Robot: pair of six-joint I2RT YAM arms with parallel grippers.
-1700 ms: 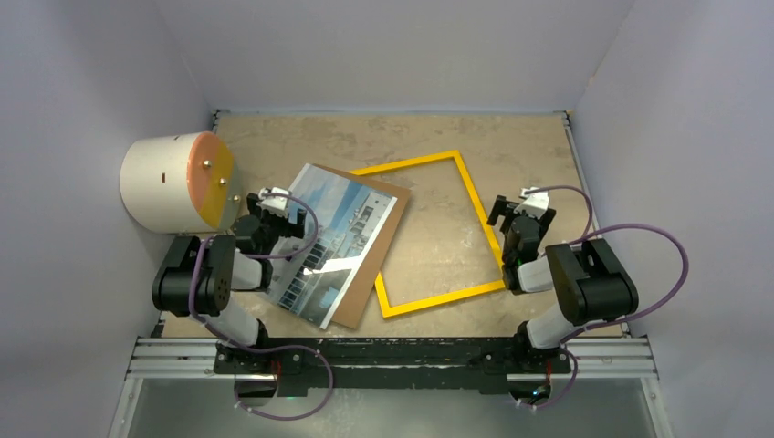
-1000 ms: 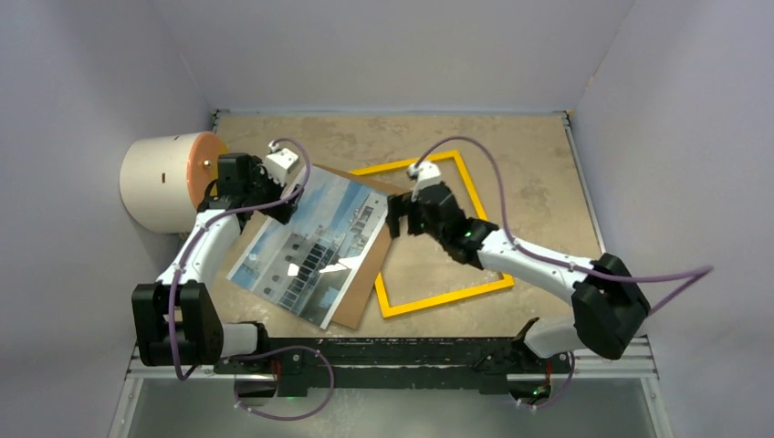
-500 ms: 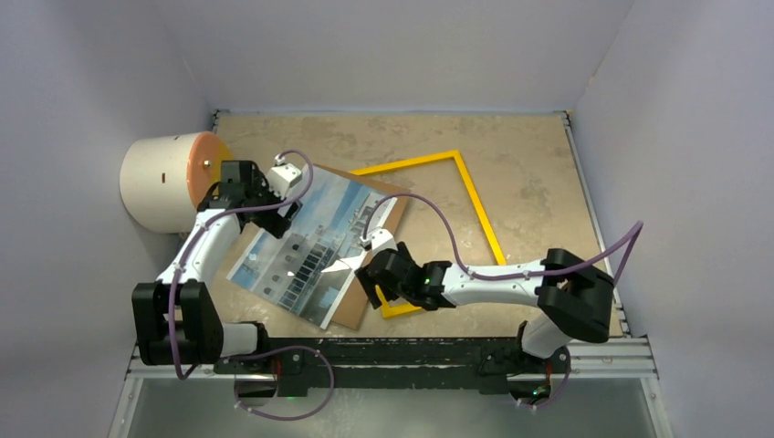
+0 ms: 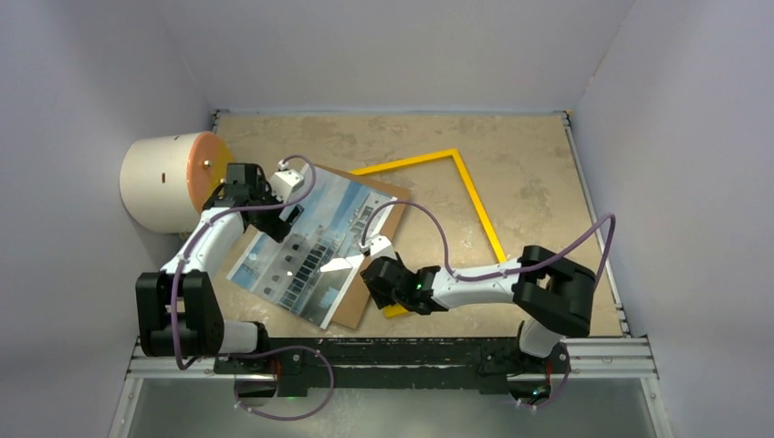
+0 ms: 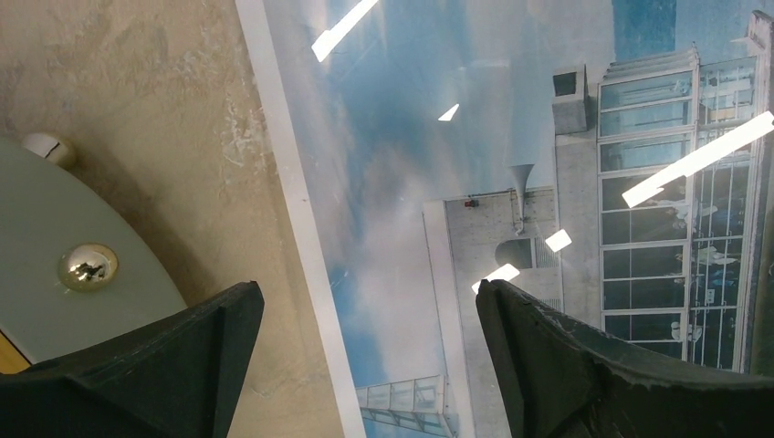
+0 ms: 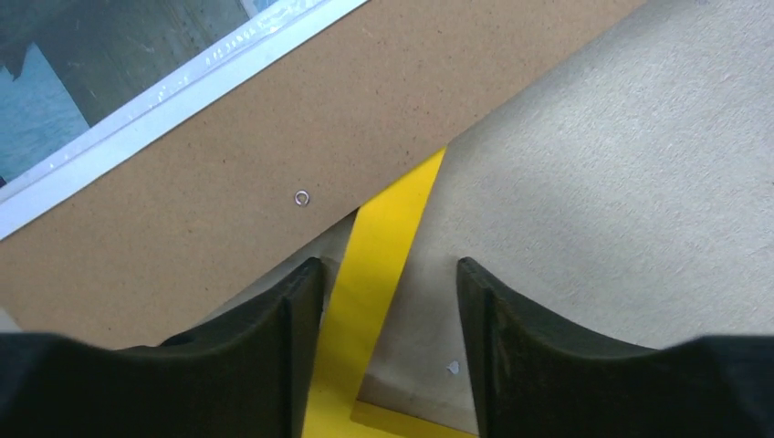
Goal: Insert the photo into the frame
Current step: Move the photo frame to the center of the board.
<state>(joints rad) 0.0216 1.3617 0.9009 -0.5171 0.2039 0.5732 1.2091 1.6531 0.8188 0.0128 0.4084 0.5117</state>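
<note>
The photo (image 4: 310, 245), a glossy print of a white building under blue sky, lies slanted on a brown backing board (image 4: 388, 228) at centre left. The yellow frame (image 4: 476, 196) lies flat to the right, its left side under the board. My left gripper (image 4: 281, 217) hovers open over the photo's upper left edge; in the left wrist view its fingers (image 5: 183, 356) straddle the white border of the photo (image 5: 511, 182). My right gripper (image 4: 376, 278) is low at the frame's near left corner. Its jaws stand apart astride the yellow bar (image 6: 388, 242), with a gap on the right side.
A white cylinder with an orange face (image 4: 173, 182) stands at the far left, close to the left arm; its rim and a screw (image 5: 87, 266) show in the left wrist view. Purple walls enclose the table on three sides. A metal rail (image 4: 392, 351) runs along the near edge.
My right arm swept from over the frame's right side down to the frame's near left corner, and its jaws narrowed. The left gripper shifted slightly over the photo's edge.
</note>
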